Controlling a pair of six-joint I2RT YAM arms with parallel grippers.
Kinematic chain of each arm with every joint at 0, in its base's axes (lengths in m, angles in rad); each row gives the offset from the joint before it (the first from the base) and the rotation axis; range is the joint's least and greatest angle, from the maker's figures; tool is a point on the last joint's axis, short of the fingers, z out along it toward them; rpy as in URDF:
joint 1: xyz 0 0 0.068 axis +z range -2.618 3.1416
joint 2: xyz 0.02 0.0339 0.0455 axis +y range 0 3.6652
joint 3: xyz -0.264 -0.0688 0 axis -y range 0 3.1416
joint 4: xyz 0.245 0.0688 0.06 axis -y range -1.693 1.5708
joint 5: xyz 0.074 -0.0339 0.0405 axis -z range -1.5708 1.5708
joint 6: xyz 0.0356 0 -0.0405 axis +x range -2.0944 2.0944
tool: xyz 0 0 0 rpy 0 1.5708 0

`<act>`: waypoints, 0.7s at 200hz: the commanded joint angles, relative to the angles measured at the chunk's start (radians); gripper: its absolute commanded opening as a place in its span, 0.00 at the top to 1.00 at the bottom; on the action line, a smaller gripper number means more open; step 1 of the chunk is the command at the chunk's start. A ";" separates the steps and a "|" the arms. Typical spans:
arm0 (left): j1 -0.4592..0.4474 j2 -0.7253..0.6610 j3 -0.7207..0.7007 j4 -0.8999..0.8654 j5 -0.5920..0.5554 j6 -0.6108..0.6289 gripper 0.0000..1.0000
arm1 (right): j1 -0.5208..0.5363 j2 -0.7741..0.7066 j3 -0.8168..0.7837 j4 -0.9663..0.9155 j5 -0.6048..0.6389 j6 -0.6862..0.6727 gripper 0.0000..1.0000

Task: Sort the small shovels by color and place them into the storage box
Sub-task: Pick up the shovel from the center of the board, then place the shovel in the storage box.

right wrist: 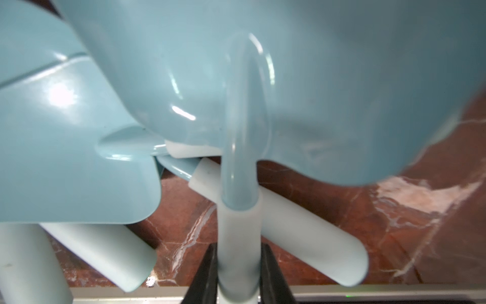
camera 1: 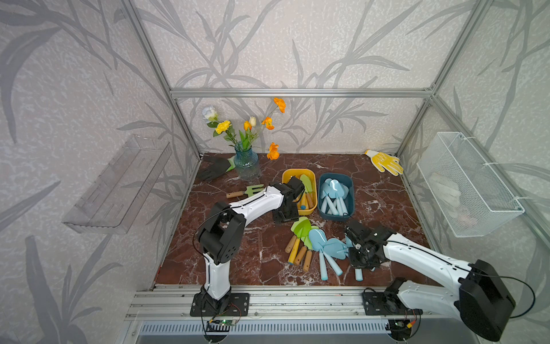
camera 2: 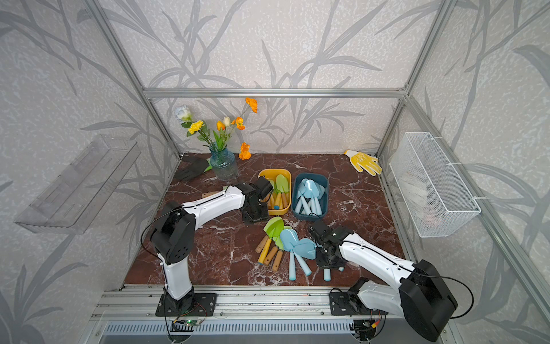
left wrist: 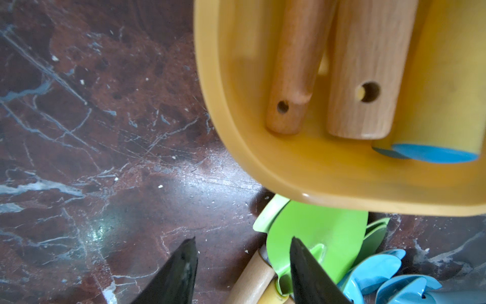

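Observation:
Two storage boxes stand side by side at mid-table: a yellow one (camera 1: 312,175) holding green-bladed shovels with wooden and yellow handles (left wrist: 294,79), and a dark blue one (camera 1: 351,205) holding light blue shovels. In front of them lies a loose pile of green shovels (camera 1: 300,229) and light blue shovels (camera 1: 320,241). My left gripper (left wrist: 244,239) is open and empty, hovering by the yellow box's near corner (left wrist: 236,147) above a green blade (left wrist: 328,229). My right gripper (right wrist: 238,263) is shut on the handle of a light blue shovel (right wrist: 238,231) at the pile's right side (camera 1: 358,274).
A green three-pronged fork (camera 1: 245,191) lies left of the yellow box. Behind it stand a blue vase of flowers (camera 1: 246,165) and a black glove (camera 1: 214,169). A yellow glove (camera 1: 385,162) lies back right. A wire basket (camera 1: 467,184) and a clear shelf (camera 1: 119,184) hang on the side walls.

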 commanded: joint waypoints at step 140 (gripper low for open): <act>0.080 -0.105 -0.061 -0.025 -0.039 0.049 0.42 | -0.330 0.434 0.688 0.017 -0.043 -0.348 0.87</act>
